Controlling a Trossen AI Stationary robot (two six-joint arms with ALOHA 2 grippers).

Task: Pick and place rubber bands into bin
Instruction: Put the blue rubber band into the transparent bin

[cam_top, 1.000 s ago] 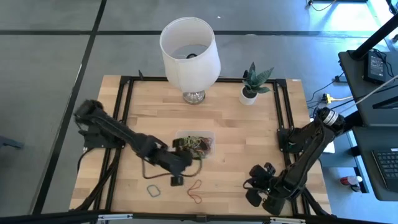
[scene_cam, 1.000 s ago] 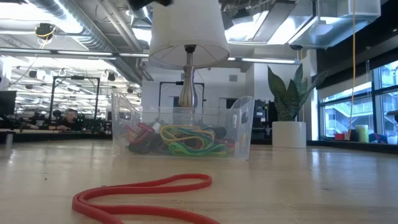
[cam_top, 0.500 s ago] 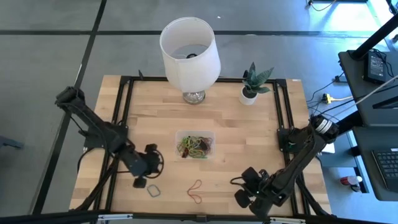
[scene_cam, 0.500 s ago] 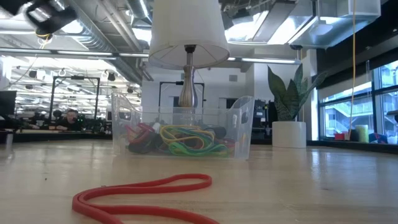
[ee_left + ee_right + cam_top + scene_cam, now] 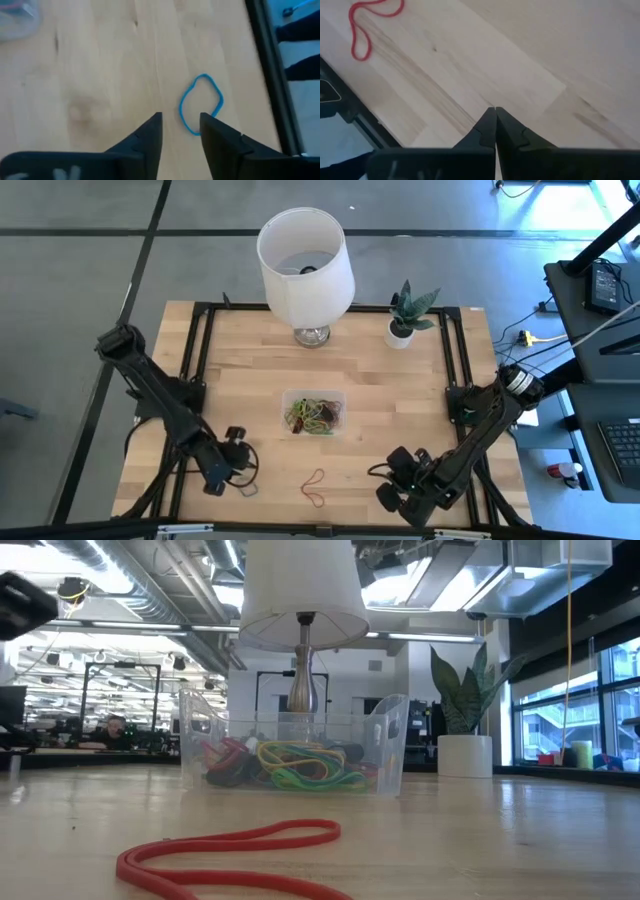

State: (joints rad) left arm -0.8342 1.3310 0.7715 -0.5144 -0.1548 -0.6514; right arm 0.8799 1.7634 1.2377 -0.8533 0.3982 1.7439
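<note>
At the middle of the wooden worktop (image 5: 380, 390) sits the clear bin (image 5: 314, 412), holding a tangle of rubber bands (image 5: 290, 764) in yellow, green, red and dark colours. Toward the front edge, well apart from the bin, a red rubber band (image 5: 315, 485) lies loose in a long loop. Left of it, near the front left corner, a blue rubber band (image 5: 201, 104) lies flat on bare wood, close beside the dark frame rail (image 5: 272, 70) along the worktop's edge.

Open wood surrounds the bin on all sides. The left hand (image 5: 180, 125) hovers just above the blue band with its fingers spread apart and nothing between them; one fingertip lines up with the band's near end. The right hand (image 5: 495, 112) hangs over the front right part of the worktop, fingers pressed together and empty, with the red band well off to its side.

Behind the bin stand a white-shaded lamp (image 5: 305, 265) and a small potted plant (image 5: 405, 315), both near the far edge.
</note>
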